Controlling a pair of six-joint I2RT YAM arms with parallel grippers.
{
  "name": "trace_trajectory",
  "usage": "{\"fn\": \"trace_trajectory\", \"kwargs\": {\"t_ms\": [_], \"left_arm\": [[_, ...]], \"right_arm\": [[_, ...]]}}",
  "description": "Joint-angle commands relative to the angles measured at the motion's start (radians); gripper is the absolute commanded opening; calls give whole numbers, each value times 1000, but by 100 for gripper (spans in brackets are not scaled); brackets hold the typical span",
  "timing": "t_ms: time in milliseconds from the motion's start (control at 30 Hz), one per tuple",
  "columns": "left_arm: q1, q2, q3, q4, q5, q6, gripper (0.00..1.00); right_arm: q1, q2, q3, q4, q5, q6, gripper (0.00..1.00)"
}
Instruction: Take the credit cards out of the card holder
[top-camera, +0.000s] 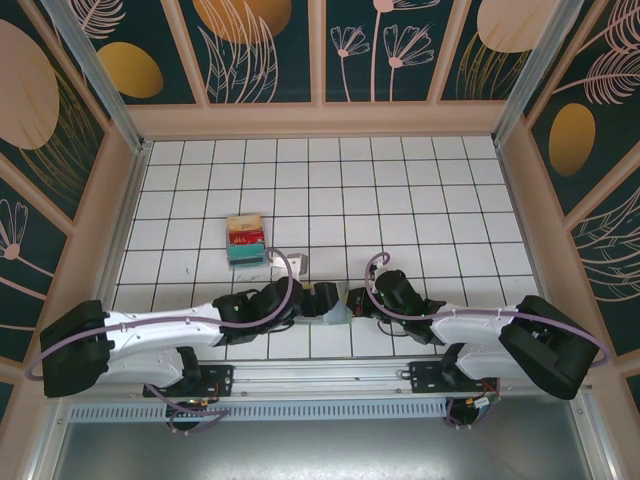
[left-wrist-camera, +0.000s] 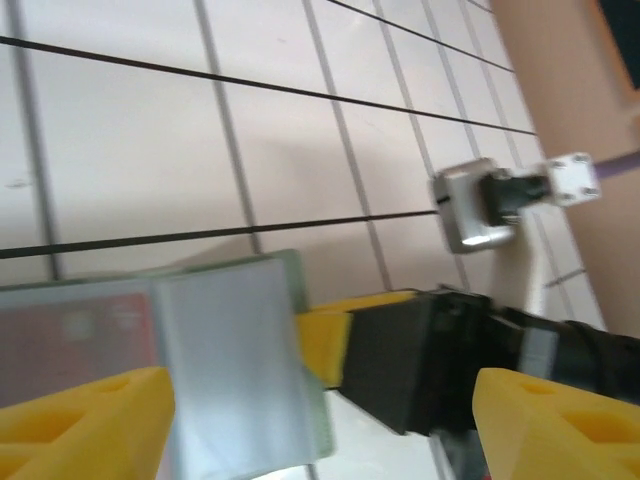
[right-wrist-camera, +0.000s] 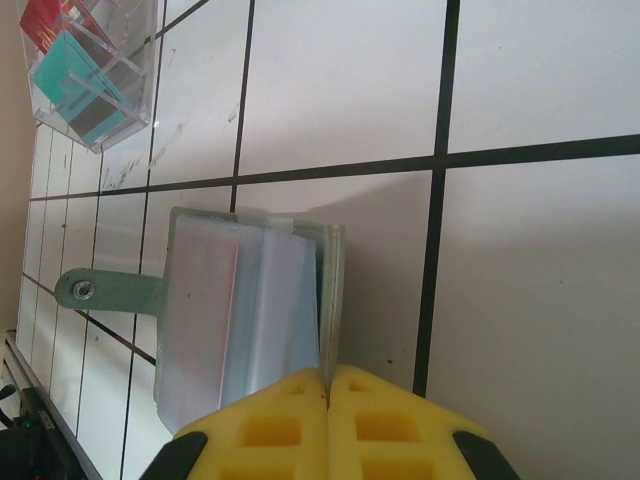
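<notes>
The grey-green card holder (right-wrist-camera: 250, 310) lies open on the tiled table, its clear sleeves fanned up and its snap tab (right-wrist-camera: 100, 290) pointing left. A pale pinkish credit card (right-wrist-camera: 205, 300) sits inside a sleeve, also seen as the credit card (left-wrist-camera: 80, 335) through plastic. My right gripper (right-wrist-camera: 327, 385) is shut on the edge of one upright leaf of the holder. My left gripper (left-wrist-camera: 320, 430) is open, its yellow fingers (left-wrist-camera: 80, 420) wide apart, with the card holder (left-wrist-camera: 235, 370) near the left one. From above, the left gripper (top-camera: 318, 300) and right gripper (top-camera: 352, 300) meet over the card holder (top-camera: 336, 314).
A clear box with a stack of tan, red and teal cards (top-camera: 245, 240) stands behind and to the left, seen as the box (right-wrist-camera: 85, 70) in the right wrist view. The small white object (top-camera: 300, 263) just behind the grippers is the left wrist camera. Wooden walls (top-camera: 110, 220) enclose the table.
</notes>
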Motion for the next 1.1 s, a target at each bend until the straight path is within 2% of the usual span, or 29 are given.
{"fn": "trace_trajectory", "kwargs": {"t_ms": [0,200,667,1067], "left_arm": [[6,-11,-49,-120,-94,-25,79],[21,31,-94,-109,-99,-56,80],[25,116,-110,49,-2,-32,78],[22,177,-86,57,32,-27,78]], "right_arm": [[4,8,21,6,-9,-9,0],[4,16,27,8,-10,-4,0],[5,20,21,14,-13,3,0],[5,23,15,26,-15,6,0]]}}
